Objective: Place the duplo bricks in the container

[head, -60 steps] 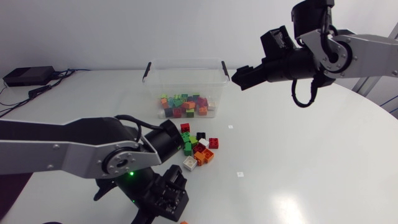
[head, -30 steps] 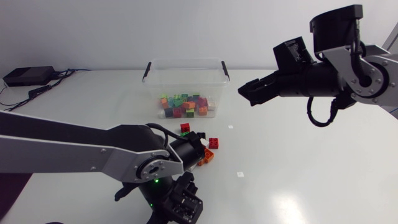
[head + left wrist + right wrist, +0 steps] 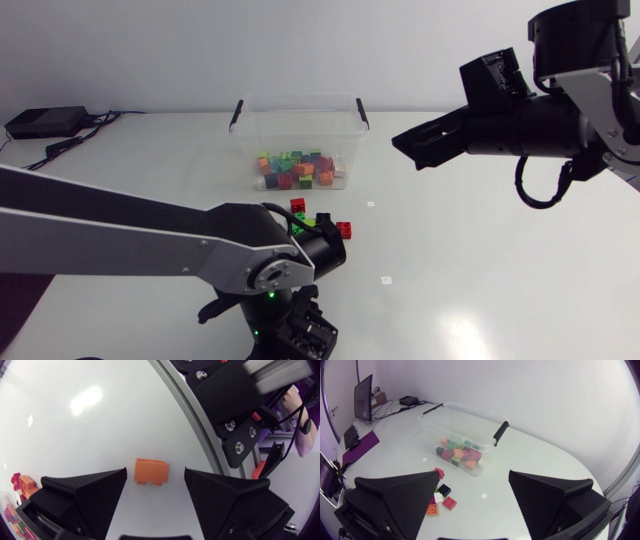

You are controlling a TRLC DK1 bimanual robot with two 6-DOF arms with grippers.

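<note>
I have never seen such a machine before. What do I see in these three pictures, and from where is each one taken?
This is a robot with two arms at a white table. The wide picture comes from a fixed camera above: the left arm enters from one side, the right arm from the other. The other two pictures come from small cameras on the wrists; the two black wedges low in each are that arm's own end effector. On the table stands a clear container with coloured bricks already inside, and a few loose bricks lie before it. The left end effector is open over one orange brick, which lies flat between the fingers and touches neither. The right end effector is open and holds nothing.
</note>
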